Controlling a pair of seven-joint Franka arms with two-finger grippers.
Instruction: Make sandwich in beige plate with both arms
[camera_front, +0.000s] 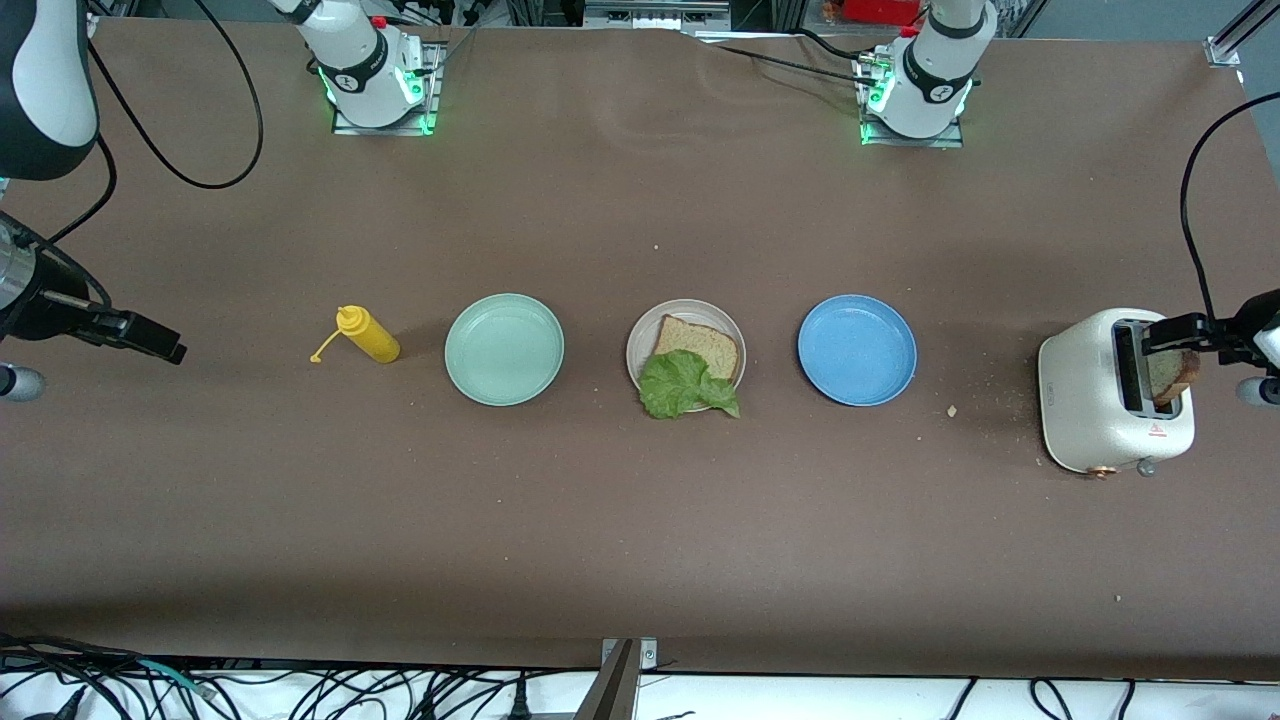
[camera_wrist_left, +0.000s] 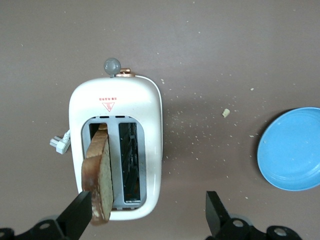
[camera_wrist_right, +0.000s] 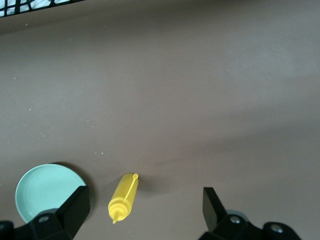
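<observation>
— Lettuce (camera_front: 688, 385) is lying nearest the camera, draping over the beige plate (camera_front: 642, 330) and its bread (camera_front: 700, 345). What is the left arm doing?

— Its end effector (camera_wrist_left: 148, 212) is hanging open over the toaster (camera_front: 1085, 395), one finger beside the toast (camera_wrist_left: 98, 175), gripping nothing. It should be closing squarely across the crust, then lifting straight up.

— And the right end effector (camera_wrist_right: 145, 207)?

— Waiting spread wide over the worktop (camera_front: 640, 540) by the bottle (camera_wrist_right: 123, 197), empty.

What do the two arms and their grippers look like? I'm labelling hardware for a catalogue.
Both arms are white jointed tubes with black bands, on bases lit green and trailing black cables. The left gripper and right gripper each have two flat, matte black fingers on black mounts with round silver screws.
</observation>
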